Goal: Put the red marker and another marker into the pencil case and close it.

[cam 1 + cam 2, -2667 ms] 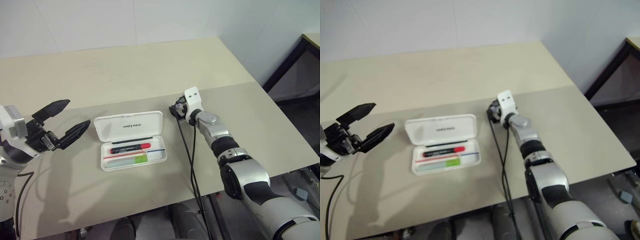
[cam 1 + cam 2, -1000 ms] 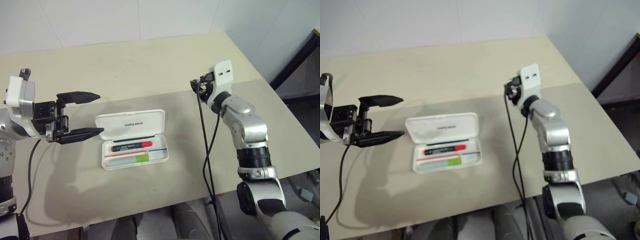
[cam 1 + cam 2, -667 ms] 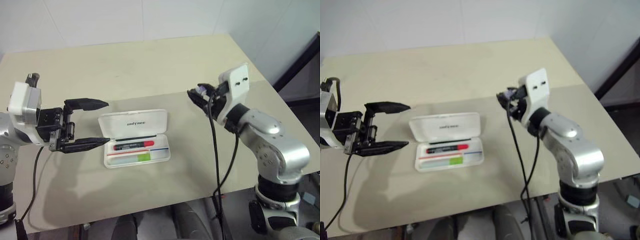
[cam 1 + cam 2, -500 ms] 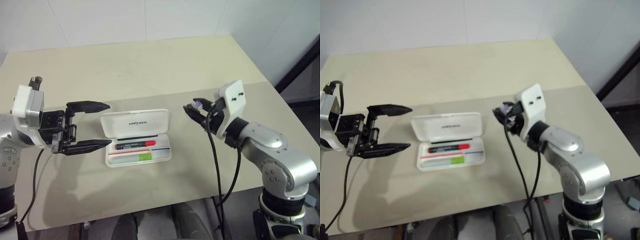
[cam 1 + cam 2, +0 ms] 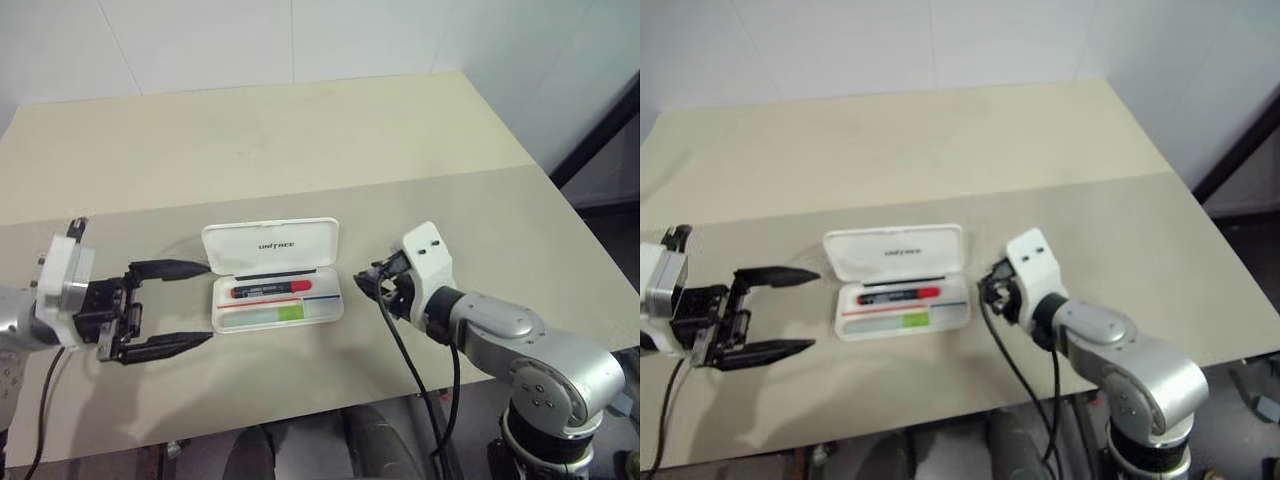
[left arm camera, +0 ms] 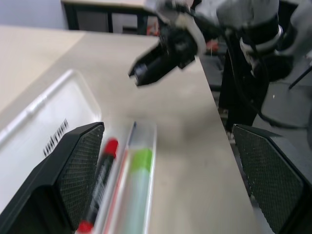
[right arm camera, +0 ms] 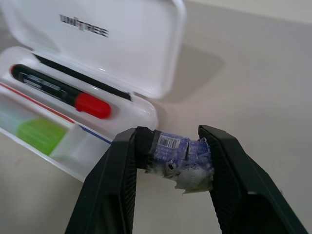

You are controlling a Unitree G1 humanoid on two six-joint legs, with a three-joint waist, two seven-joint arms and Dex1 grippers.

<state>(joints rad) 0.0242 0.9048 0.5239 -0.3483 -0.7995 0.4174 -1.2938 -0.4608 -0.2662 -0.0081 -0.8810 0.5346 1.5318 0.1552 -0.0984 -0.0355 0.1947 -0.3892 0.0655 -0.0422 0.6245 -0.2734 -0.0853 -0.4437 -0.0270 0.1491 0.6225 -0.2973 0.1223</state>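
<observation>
Left eye view: both arms have dropped beside the open white plastic pencil case (image 5: 272, 272), markers inside; left claw (image 5: 172, 306) gapes empty, right claw (image 7: 171, 158) pinches a small blue-labelled scrap (image 7: 179, 155), so putting it in and then closing remain.

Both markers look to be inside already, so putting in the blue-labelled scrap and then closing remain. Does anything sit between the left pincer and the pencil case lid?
Nothing visible does. The left pincer, open, hangs beside the pencil case, with bare table between them. The lid stands open.

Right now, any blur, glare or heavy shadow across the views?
Left wrist view: soft all over, the right tool smeared. Right wrist view: sharp on the pencil case lettering and the red marker. Eye views: even light, no glare, soft shadow under the left tool.
</observation>
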